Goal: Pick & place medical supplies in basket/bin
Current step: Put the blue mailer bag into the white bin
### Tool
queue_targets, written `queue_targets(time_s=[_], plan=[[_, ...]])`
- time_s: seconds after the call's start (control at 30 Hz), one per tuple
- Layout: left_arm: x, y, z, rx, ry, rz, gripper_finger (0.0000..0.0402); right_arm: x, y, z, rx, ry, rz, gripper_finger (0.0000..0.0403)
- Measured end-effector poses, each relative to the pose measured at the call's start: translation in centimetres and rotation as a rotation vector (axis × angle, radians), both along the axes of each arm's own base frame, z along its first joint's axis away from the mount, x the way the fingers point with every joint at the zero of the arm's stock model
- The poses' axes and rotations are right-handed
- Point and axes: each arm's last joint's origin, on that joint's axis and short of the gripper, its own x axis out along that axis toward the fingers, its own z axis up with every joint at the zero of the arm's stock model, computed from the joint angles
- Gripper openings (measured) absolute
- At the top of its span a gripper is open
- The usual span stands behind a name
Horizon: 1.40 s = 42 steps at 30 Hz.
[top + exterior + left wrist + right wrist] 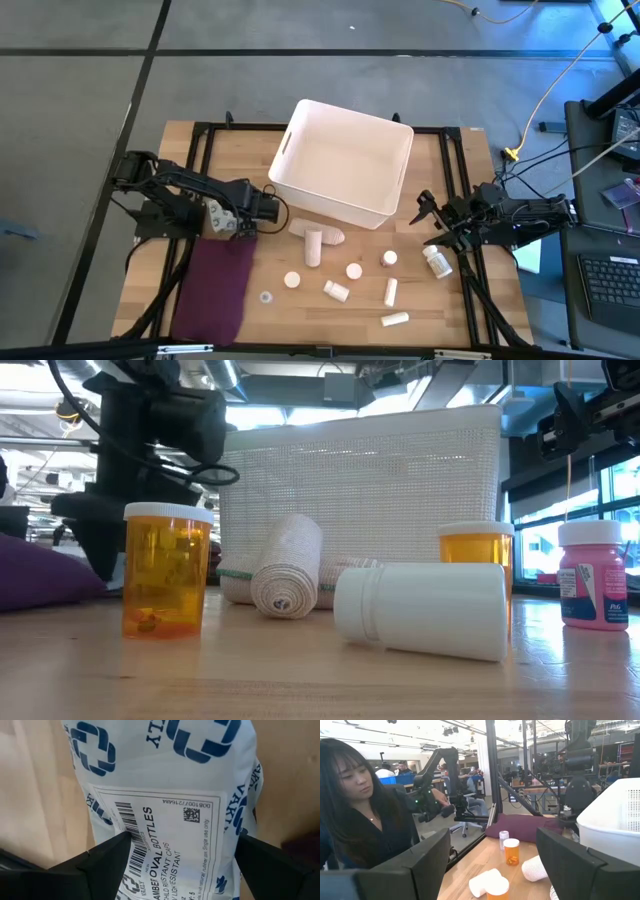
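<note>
Medical supplies lie scattered on the wooden table in front of the white bin, which sits tilted at the table's far middle with its slot handle facing the left arm's side. A soft printed packet, white with blue crosses and a barcode label reading "amber oval bottles", fills the left wrist view; its ends run past that picture, so its full length is hidden. The left gripper stands spread with one dark finger on each side of the packet, at the top edge of the maroon cloth, just beside the bin's near left corner. In the high view only a pale patch of the packet shows beside the left arm.

The right gripper hovers spread and empty off the bin's near right corner, with a white-capped bottle just beside it, close to the table's right rail.

Between the arms, a bandage roll lies with its long axis across the table, touching the bin's near wall or nearly so. Nearer the front edge sit small bottles and caps, well apart from one another, with bare wood between them. In the low view an amber vial stands upright, a white bottle lies on its side, and a pink bottle stands at right; a second amber vial is half hidden behind the white one.

A person shows beyond the table in the right wrist view.
</note>
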Motion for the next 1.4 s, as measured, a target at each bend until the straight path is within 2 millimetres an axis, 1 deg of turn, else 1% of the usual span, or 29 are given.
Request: queue_targets(time_s=[0.13,0.27,0.43,0.6,0.83,0.97,1.23,1.4], plan=[[0.4,0.1,-0.3,0.026,-0.053,-0.022,0.0337,0.0,0.0,0.0,0.000,0.000,0.000,0.0294],[0.2,0.0,-0.3,0.021,-0.042,-0.019,0.0325,0.0,0.0,0.0,0.000,0.001,0.000,0.0294],[-0.4,-0.1,0.1,-0.013,-0.006,-0.019,0.0292,0.0,0.0,-0.1,0.000,0.009,0.000,0.0294],[-0.5,-0.2,0.1,-0.023,-0.003,-0.020,0.0256,0.0,0.0,-0.1,-0.001,0.015,0.000,0.0294],[-0.6,-0.2,0.3,-0.030,-0.003,-0.020,0.0223,0.0,0.0,-0.2,-0.001,0.022,0.000,0.0294],[-1.0,-0.2,0.8,-0.044,-0.003,-0.018,0.0200,0.0,0.0,-0.3,-0.002,0.026,0.000,0.0294],[-1.7,-0.3,2.1,-0.080,-0.061,-0.015,0.0126,0.0,0.0,-0.3,-0.002,0.029,0.000,0.0294],[-2.0,-0.3,2.9,-0.087,-0.105,-0.017,0.0061,0.0,0.0,-0.3,-0.002,0.029,0.000,0.0294]])
